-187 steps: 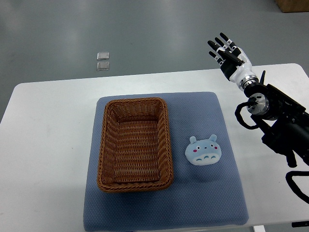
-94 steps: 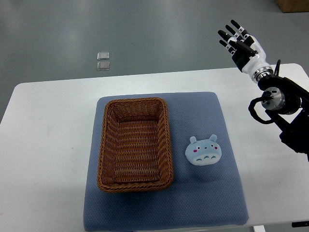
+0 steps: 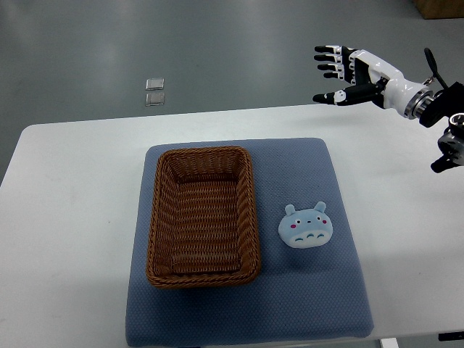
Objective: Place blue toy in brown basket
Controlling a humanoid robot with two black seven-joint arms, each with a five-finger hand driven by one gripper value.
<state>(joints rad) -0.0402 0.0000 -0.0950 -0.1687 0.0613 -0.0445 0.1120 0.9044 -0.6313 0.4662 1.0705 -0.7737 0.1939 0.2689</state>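
Right hand (image 3: pixel 346 72), fingers (image 3: pixel 328 59) spread wide and holding nothing, poised past the far edge of the white surface (image 3: pixel 72 217), its arm entering from the right edge of the view. The left hand is out of view. Blue toy (image 3: pixel 306 225), a flat soft animal face with two small ears, lies face up on the blue mat (image 3: pixel 304 304), just beside the right rim of the brown basket (image 3: pixel 202 216) but apart from it; hand and toy are well apart. The basket appears to hold nothing.

The step in hand is judged to be the reach toward the toy, with the grasp not yet begun. To do it well, the hand should descend over the toy with the palm turned down and close across its narrower width, since a flat plush offers little height to pinch. The lift must then clear the woven rim before release inside the basket.
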